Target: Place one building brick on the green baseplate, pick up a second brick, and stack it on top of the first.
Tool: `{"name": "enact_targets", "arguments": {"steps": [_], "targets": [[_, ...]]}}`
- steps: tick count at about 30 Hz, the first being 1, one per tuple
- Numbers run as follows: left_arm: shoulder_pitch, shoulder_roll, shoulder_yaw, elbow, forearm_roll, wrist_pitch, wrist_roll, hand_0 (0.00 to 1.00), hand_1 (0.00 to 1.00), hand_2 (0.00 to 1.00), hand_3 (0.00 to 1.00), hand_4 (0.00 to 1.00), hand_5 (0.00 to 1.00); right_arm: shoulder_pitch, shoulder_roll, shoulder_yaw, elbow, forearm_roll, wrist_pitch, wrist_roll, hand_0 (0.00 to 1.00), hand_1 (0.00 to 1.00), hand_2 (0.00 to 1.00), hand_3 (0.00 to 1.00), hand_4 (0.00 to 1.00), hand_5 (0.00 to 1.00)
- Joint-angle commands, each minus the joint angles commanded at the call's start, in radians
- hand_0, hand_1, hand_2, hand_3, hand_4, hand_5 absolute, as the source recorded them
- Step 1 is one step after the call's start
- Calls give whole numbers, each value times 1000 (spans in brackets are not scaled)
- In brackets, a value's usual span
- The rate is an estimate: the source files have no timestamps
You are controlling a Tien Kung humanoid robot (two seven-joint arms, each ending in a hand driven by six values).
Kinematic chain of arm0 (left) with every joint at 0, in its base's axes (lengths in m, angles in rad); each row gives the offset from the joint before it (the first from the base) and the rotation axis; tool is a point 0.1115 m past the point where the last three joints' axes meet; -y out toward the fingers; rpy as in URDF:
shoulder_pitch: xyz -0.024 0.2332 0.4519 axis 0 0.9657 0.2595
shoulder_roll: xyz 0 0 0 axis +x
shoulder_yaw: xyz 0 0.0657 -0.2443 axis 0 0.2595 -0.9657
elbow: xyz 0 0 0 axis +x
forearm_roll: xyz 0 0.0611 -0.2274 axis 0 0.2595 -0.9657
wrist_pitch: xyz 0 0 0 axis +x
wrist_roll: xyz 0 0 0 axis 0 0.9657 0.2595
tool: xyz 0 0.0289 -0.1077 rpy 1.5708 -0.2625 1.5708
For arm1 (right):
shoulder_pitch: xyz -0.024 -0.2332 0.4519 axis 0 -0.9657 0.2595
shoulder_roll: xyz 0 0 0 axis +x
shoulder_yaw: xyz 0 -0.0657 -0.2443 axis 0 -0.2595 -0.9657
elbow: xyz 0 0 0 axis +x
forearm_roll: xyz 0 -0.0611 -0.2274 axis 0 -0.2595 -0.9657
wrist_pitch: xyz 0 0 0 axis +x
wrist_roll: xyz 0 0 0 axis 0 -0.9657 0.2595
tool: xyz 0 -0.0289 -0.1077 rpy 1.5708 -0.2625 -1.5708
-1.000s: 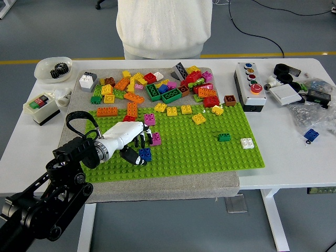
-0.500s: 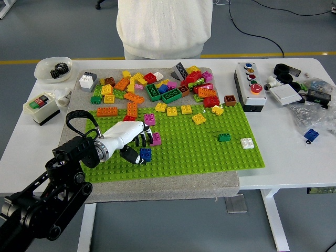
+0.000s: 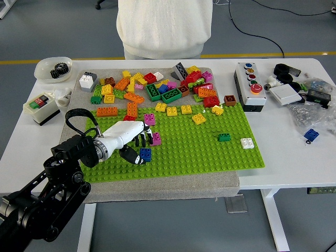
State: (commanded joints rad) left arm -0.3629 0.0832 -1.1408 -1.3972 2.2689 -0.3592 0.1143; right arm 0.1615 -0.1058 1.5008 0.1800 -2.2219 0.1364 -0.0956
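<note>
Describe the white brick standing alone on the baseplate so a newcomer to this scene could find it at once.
Start at the green baseplate and go to its right edge. The white brick sits there on the studs, just right of and nearer than a small dark green brick. It is the only white brick on the plate's right half, far from the mixed pile.

Blue brick (image 3: 145, 154), green baseplate (image 3: 210, 152)

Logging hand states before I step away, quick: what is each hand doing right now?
Left hand: over the baseplate, fingers curled beside the blue brick and pink brick; whether it grips either cannot be told.
Right hand: not in view.
</note>
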Motion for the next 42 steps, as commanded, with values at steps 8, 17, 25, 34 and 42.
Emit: {"name": "enact_targets", "arguments": {"steps": [8,17,25,34,42], "targets": [[-3,6,-7,-21,0,-10,-8,464,419,455,504,998,16,-1,0,0,0,-2,0,0,741,647,714,602,829,402],[-10,4,8,22,0,-14,-30,455,412,446,494,989,8,1,0,2,0,-3,0,-1,742,645,715,602,829,402],[-15,2,11,41,0,-6,-36,453,411,446,492,984,2,3,0,4,0,-2,-1,-1,742,646,715,602,829,402],[-19,3,6,22,0,-7,-34,451,411,448,492,973,4,2,0,4,0,-3,-1,-1,742,646,715,602,829,402],[-23,0,10,41,0,-4,-35,452,412,448,491,968,5,4,0,4,0,-1,-1,-1,742,646,714,602,829,402]]}}
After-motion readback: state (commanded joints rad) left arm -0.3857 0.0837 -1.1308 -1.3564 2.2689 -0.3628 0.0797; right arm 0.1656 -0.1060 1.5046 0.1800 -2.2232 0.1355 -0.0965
